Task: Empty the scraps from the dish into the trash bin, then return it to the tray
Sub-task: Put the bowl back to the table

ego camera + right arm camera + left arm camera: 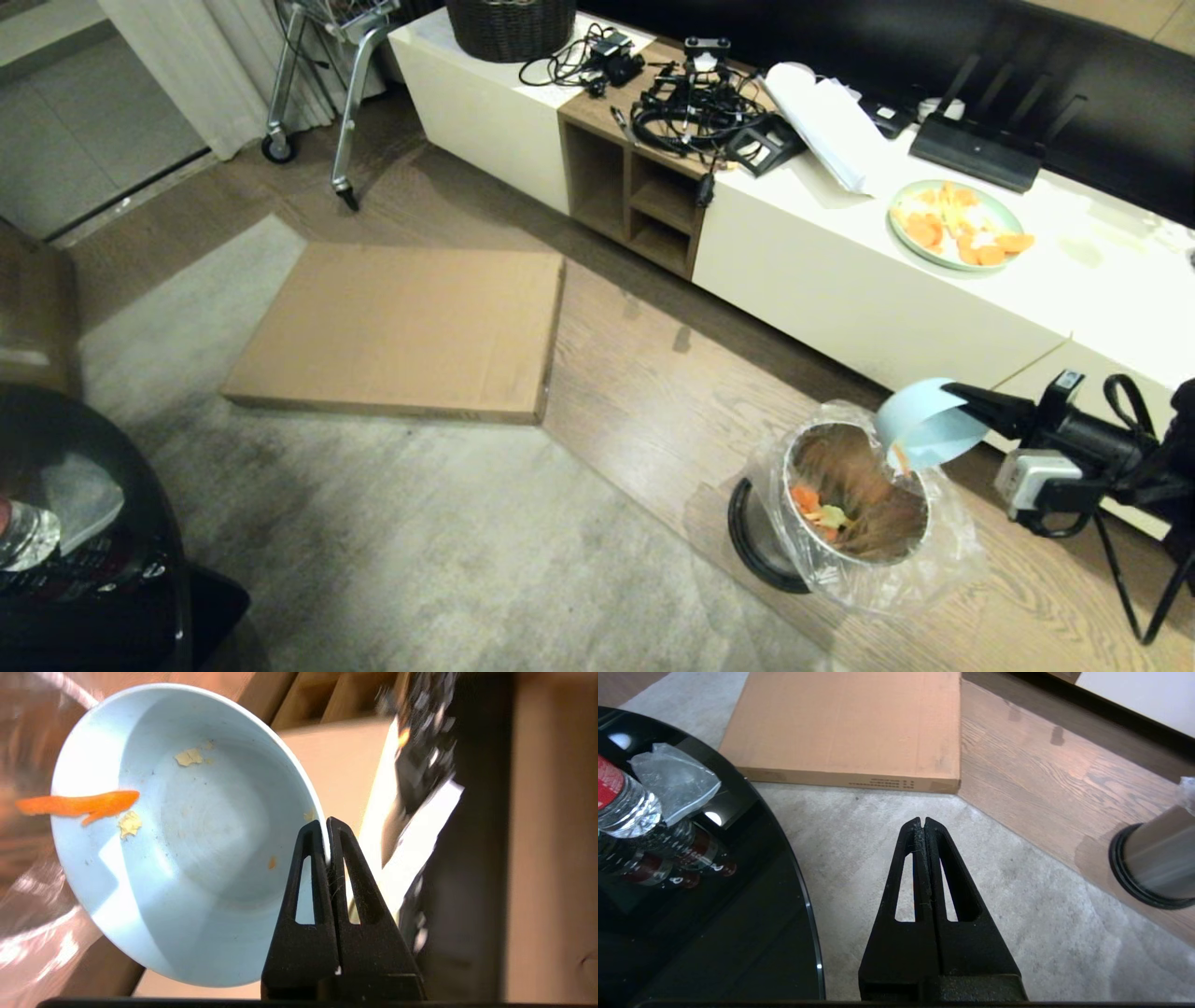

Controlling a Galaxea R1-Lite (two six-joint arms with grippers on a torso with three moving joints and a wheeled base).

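My right gripper (954, 392) is shut on the rim of the dish (924, 425), a pale blue bowl tipped steeply over the trash bin (854, 504). An orange strip (79, 805) of the scraps hangs at the dish's (187, 835) low edge, and a few pale yellow bits (188, 757) stick inside it. My right gripper (325, 826) pinches the rim between its fingers. More scraps (817, 509) lie inside the bagged steel bin. The bin's base (1150, 858) shows in the left wrist view. My left gripper (923, 822) is shut and empty, parked above the carpet. The tray is out of view.
A flat cardboard box (401, 331) lies on the floor to the left. A white low cabinet (840, 280) behind the bin carries a pale-green plate (957, 226) of orange pieces, cables and papers. A black glass table (691, 905) with a bottle (621, 802) stands at my left.
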